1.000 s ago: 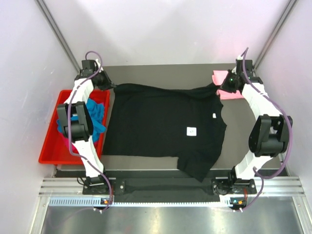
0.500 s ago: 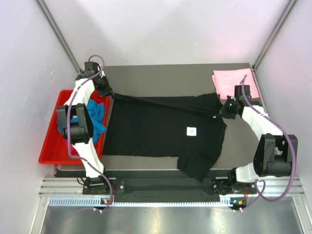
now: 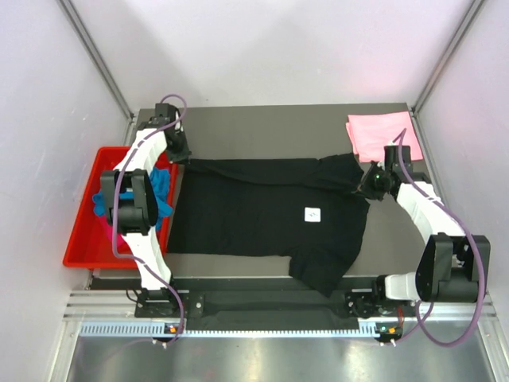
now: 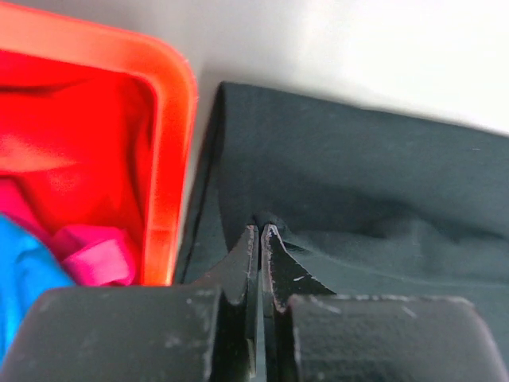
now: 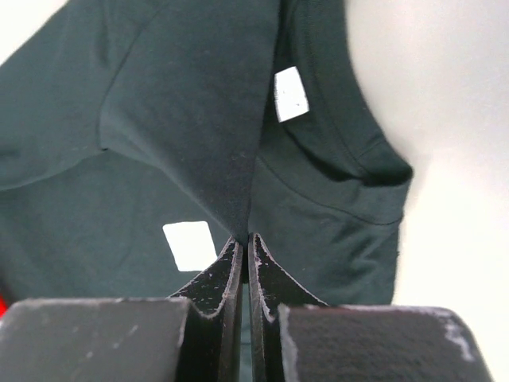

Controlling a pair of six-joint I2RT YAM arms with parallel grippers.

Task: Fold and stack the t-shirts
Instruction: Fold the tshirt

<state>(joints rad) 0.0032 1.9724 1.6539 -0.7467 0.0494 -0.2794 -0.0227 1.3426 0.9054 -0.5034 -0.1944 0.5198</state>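
The black t-shirt [image 3: 262, 211] lies spread on the table, its far edge folded over toward the front, one sleeve hanging over the near edge. My left gripper [image 3: 181, 156] is shut on the shirt's far-left corner [image 4: 262, 227]. My right gripper [image 3: 367, 185] is shut on the far-right sleeve fold [image 5: 238, 191], near the white neck label [image 5: 290, 93]. A folded light pink shirt [image 3: 380, 134] lies at the back right. The turquoise shirt [image 3: 159, 187] and the magenta shirt [image 4: 95, 259] lie in the red tray.
The red plastic tray [image 3: 87, 223] stands left of the table, close to my left arm; its rim [image 4: 171, 159] shows beside the shirt's edge. A white square label [image 3: 313, 213] sits on the shirt's chest.
Both grippers have pulled the shirt's far edge toward the front, folding it over. The right gripper moved from by the pink shirt down to the collar; the left moved forward slightly.
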